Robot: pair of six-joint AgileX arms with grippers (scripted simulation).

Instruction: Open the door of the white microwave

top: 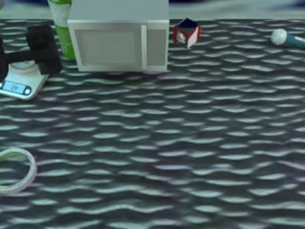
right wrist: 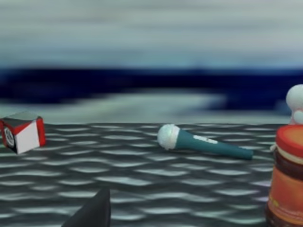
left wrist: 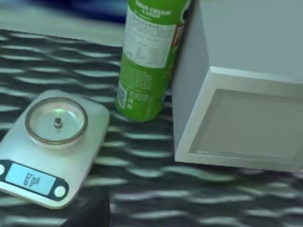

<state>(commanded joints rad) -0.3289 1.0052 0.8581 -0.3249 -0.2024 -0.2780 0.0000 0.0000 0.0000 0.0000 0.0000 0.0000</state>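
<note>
Top view: door point(top: 108, 46) shut on white microwave point(top: 119, 14), left gripper point(top: 44, 50) alongside.

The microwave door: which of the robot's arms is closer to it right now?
Left. The left gripper hovers over the scale, just left of the door. The right arm is outside the top view.

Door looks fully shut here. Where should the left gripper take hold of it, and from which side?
Probably the door's vertical handle by the control panel, approached from the front, if it hinges on the left. The handle shows as a light bar. The left gripper is over the scale.
</note>
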